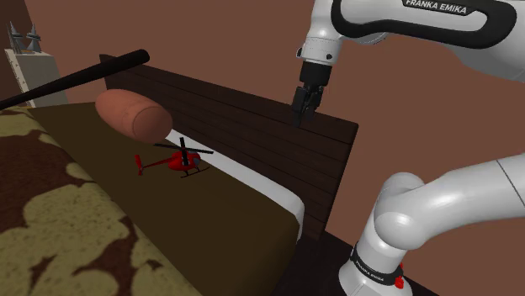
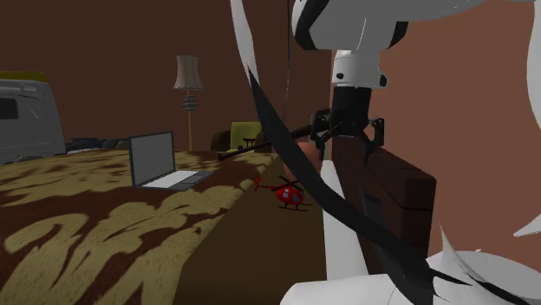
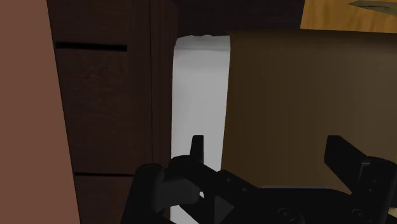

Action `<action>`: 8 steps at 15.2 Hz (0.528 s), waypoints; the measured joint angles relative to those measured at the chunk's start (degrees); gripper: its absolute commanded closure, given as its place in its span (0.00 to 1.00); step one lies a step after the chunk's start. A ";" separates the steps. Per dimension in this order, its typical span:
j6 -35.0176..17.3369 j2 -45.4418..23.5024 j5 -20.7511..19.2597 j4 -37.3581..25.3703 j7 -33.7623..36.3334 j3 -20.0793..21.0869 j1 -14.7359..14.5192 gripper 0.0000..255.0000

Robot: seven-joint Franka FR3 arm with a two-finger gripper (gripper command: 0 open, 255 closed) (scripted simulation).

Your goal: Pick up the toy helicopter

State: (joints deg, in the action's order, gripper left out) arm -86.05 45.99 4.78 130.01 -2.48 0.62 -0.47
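A small red toy helicopter [image 1: 177, 161] with black rotor and skids stands upright on the brown bed cover, close to the headboard; the second exterior view has the helicopter [image 2: 291, 195] near the bed's far edge. My black gripper [image 1: 302, 116] hangs high over the dark headboard's top, well off to the shoulder view's right of the toy and above it. Its fingers are open with nothing between them, as my gripper [image 3: 270, 153] shows from the wrist and my gripper [image 2: 347, 152] shows from the second exterior view.
A dark wooden headboard [image 1: 252, 126] runs behind the bed, with a white mattress edge [image 1: 257, 181] below it. A reddish bolster pillow [image 1: 130, 113] and a long black bat-like object [image 1: 84, 71] lie beyond the toy. An open laptop [image 2: 160, 163] sits on the patterned cover; a floor lamp [image 2: 186, 87] stands behind.
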 measured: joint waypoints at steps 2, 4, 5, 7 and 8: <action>-0.65 -0.78 0.21 -0.11 0.41 0.42 -0.07 0.00; -2.51 -3.69 0.46 -1.06 1.25 1.26 -0.11 0.00; -3.62 -5.37 0.68 -1.58 1.92 1.91 -0.18 0.00; -6.17 -9.48 1.12 -3.08 3.50 3.43 -0.33 0.00; -7.19 -11.71 1.36 -4.28 4.52 4.34 -0.46 0.00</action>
State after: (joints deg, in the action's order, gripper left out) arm -93.24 34.28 6.14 125.72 2.03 4.96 -0.93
